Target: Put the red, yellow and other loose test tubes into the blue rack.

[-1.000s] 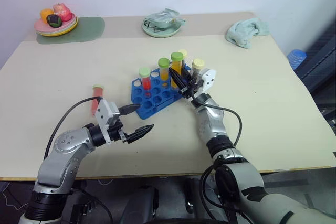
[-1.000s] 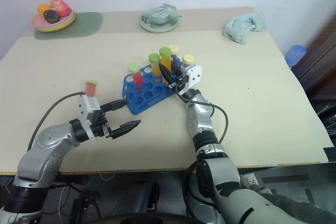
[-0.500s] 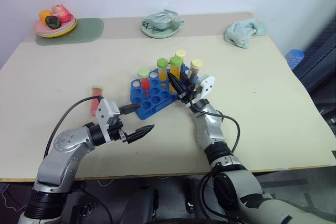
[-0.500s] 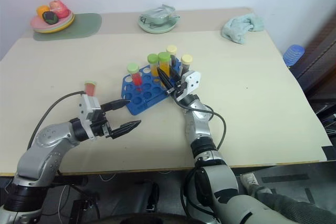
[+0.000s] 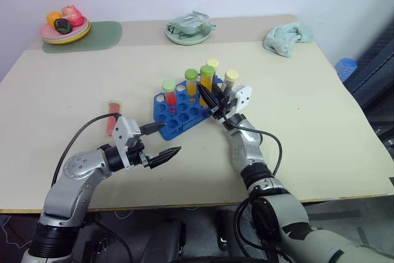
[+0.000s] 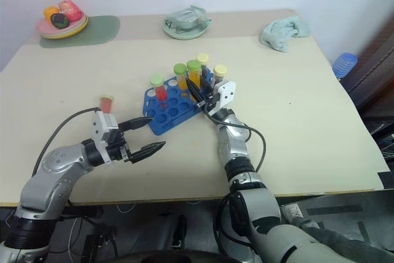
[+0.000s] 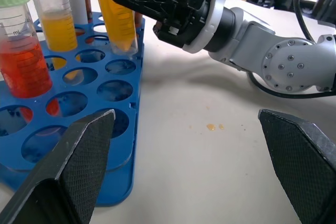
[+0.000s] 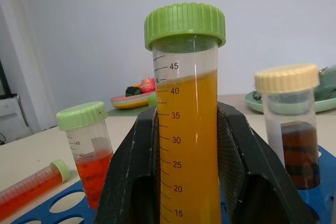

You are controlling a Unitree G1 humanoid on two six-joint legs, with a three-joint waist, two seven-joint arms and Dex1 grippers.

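Right end effector point(image 5: 212, 98) is clamped on the yellow tube point(image 5: 206, 84), which stands upright with its tip in a hole at the blue rack's point(image 5: 183, 113) near edge; it has moved only slightly over the last second, so it looks seated and due for release. Left end effector point(image 5: 161, 140) waits fully spread and empty, just short of the rack. One red tube point(image 5: 112, 117) lies loose on the bench point(image 5: 320, 115), behind it.

Makeshift lab bench: blue tube rack point(image 5: 181, 110) of capped graduated tubes point(image 8: 188, 129) on a plain table point(image 5: 320, 121).
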